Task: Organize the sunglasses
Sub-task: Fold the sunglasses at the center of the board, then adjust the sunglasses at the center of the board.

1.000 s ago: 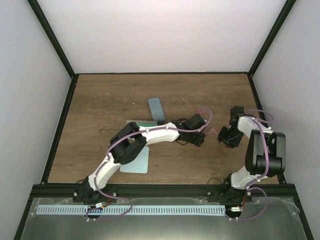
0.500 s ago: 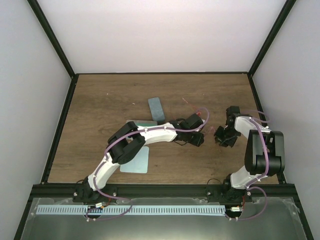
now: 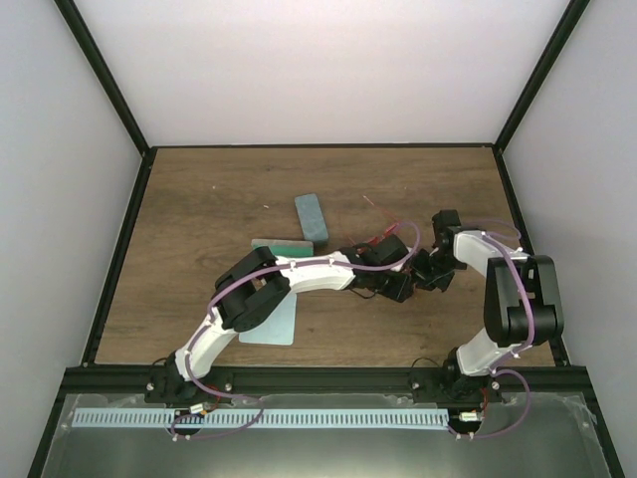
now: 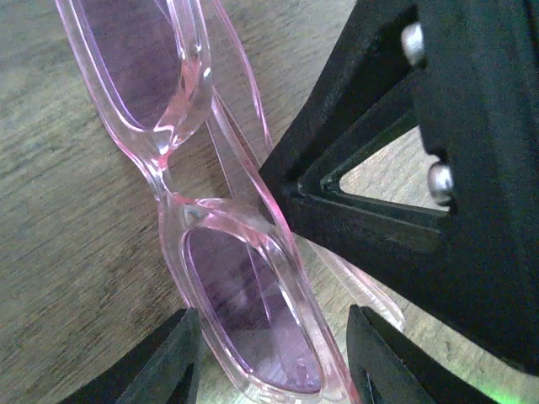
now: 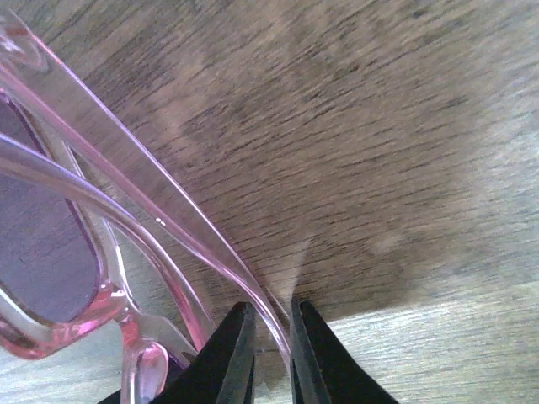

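Note:
The translucent pink sunglasses [image 4: 244, 295] lie low over the wood table. In the top view they are mostly hidden between the two grippers. My left gripper [image 4: 269, 362] has a finger against each side of one lens frame and grips it; it also shows in the top view [image 3: 396, 284]. My right gripper [image 5: 271, 353] is shut on a thin pink temple arm [image 5: 168, 227]; in the top view it [image 3: 426, 271] meets the left gripper. A small red-orange shape [image 3: 382, 238] beside the left wrist is part of the same pair; it is mostly hidden.
A blue-grey case [image 3: 312, 216] lies at centre back. A green-lined case [image 3: 282, 243] lies in front of it, partly under the left arm. A pale teal cloth [image 3: 271, 323] lies near the front left. Black frame posts edge the table.
My right gripper has moved left and slightly back until it meets the left gripper and has closed on the temple arm. The left gripper has shifted slightly toward the front.

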`<control>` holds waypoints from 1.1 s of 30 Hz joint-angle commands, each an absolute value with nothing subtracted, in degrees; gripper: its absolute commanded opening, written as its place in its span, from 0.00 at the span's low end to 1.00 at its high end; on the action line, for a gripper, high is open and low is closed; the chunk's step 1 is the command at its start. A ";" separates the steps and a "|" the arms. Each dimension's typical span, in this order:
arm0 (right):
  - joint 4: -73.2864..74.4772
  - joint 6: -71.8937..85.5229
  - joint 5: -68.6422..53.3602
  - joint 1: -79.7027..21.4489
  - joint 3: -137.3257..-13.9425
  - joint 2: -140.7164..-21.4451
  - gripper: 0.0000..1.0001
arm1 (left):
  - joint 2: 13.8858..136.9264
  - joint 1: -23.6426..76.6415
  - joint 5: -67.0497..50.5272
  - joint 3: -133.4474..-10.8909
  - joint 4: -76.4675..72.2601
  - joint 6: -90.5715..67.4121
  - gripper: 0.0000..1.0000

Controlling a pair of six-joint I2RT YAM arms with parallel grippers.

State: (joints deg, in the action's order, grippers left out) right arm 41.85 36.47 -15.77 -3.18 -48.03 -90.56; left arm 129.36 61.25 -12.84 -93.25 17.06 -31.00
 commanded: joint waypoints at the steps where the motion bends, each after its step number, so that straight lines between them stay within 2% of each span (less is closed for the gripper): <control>1: 39.74 39.02 -18.53 -4.90 -49.44 -92.27 0.14 | 132.52 63.46 -18.60 -91.53 23.67 -33.54 0.50; 4: 40.44 38.65 -17.21 -4.92 -49.84 -91.87 0.15 | 131.81 63.42 -17.21 -91.69 25.01 -33.14 0.52; 7: 41.88 38.06 -15.63 -4.92 -50.86 -89.99 0.18 | 130.12 63.00 -15.27 -90.86 26.06 -32.08 0.59; 13: 44.60 36.76 -13.48 -4.92 -53.84 -86.50 0.35 | 126.06 62.12 -12.44 -89.16 28.06 -29.86 0.74; 17: 44.53 36.23 -13.33 -4.88 -54.34 -85.01 0.42 | 123.56 62.00 -12.64 -90.97 30.10 -29.13 0.74; 23: 41.59 35.02 -14.75 -4.92 -52.48 -82.21 0.64 | 120.45 62.04 -11.91 -94.00 32.51 -28.84 0.79; 28: 38.24 33.84 -14.66 -5.72 -50.41 -82.79 0.84 | 114.64 60.88 -11.98 -90.17 32.04 -29.12 0.79; 33: 36.83 33.06 -12.79 -7.00 -50.10 -84.85 0.87 | 104.85 55.90 -15.39 -78.41 26.39 -33.68 0.79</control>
State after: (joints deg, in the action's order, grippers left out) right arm 38.92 34.24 -14.31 -5.50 -49.71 -83.26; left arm 111.46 59.75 -13.65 -85.19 29.39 -30.72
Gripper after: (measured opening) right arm 0.869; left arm 0.786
